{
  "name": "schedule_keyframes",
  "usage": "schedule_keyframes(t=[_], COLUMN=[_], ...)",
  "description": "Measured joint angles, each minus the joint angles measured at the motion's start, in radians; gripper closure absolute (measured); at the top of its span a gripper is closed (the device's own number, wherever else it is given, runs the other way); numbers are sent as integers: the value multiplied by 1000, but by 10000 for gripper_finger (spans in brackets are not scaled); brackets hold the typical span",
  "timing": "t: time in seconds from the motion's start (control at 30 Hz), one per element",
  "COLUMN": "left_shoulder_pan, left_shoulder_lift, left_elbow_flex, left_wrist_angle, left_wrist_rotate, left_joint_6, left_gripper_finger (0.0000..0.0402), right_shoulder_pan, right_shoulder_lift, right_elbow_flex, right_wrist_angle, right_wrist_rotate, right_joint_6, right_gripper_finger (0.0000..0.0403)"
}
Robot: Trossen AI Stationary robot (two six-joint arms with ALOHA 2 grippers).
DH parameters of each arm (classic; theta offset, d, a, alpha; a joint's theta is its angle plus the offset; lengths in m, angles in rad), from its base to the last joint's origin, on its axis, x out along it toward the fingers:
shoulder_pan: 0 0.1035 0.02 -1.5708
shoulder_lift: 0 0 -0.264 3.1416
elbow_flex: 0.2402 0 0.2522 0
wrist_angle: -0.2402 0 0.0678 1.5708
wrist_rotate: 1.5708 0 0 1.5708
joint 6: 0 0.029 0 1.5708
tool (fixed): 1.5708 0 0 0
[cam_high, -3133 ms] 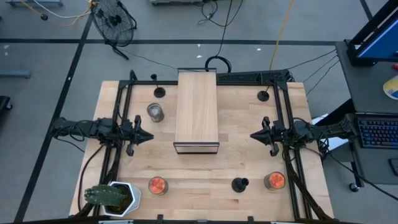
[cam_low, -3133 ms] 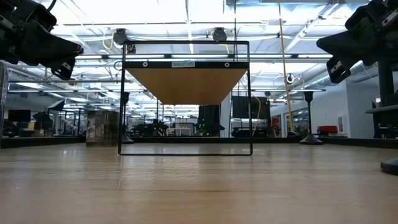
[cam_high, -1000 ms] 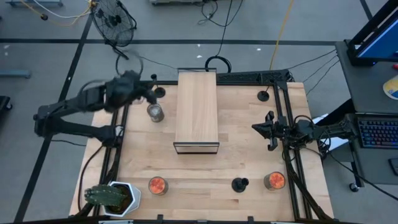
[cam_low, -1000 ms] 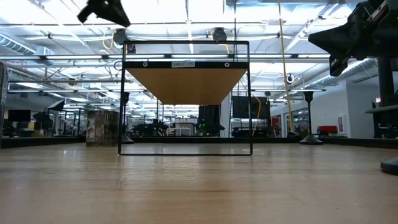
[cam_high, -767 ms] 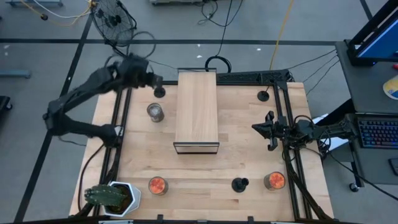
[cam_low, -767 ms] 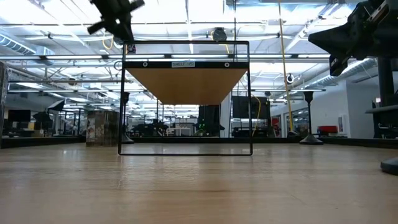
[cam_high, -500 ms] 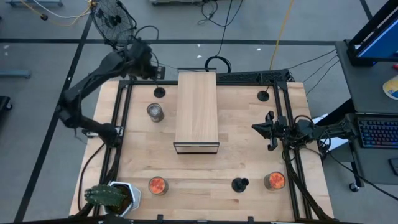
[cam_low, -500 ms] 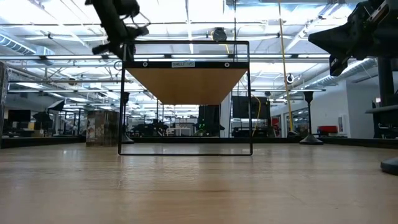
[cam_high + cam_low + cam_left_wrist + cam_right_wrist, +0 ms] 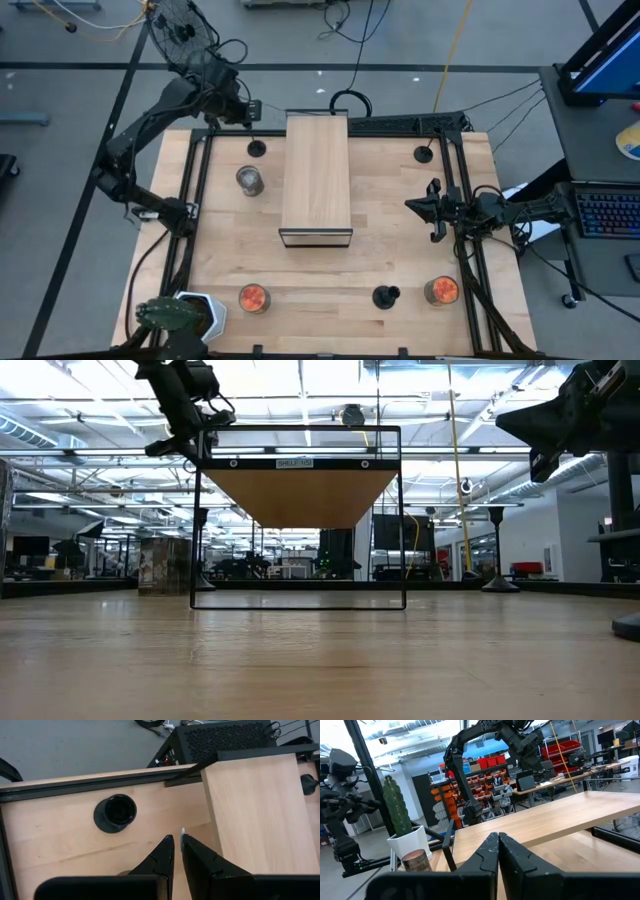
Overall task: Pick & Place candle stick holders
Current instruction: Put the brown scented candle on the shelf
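Three matte-black candle stick holders stand on their disc bases on the table: one at the far left, one at the far right, one at the near right. My left gripper is shut and empty, held high over the table's far edge, just beyond the far-left holder, which shows in the left wrist view beside the fingertips. My right gripper is shut and empty, hovering at the table's right side; it also shows in the right wrist view.
A wooden shelf on a black frame stands in the table's middle. A clear jar stands left of it, with orange jars at the near left and near right. A cactus planter stands at the near-left corner.
My left arm has swung from the near side of the clear jar toward the table's far edge and now hangs over the far-left holder, turned so that it looks down on it. My right arm has moved only slightly. Nothing on the table has moved.
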Motion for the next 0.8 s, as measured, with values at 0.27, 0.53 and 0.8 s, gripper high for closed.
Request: schedule_keyframes(t=[0.27,0.53,0.8], left_shoulder_pan=[0,1,1], left_shoulder_lift=[0,0,0], left_elbow_flex=[0,0,0], left_wrist_angle=[55,55,68], left_wrist_rotate=[-44,-111,-159], left_joint_6=[-24,-106,-36], left_gripper_finger=[362,362,349], right_shoulder_pan=[0,0,0], right_shoulder_lift=[0,0,0], right_elbow_flex=[0,0,0], right_wrist_angle=[0,0,0], right_wrist_rotate=[0,0,0], right_joint_6=[0,0,0], right_gripper_finger=[399,399,399])
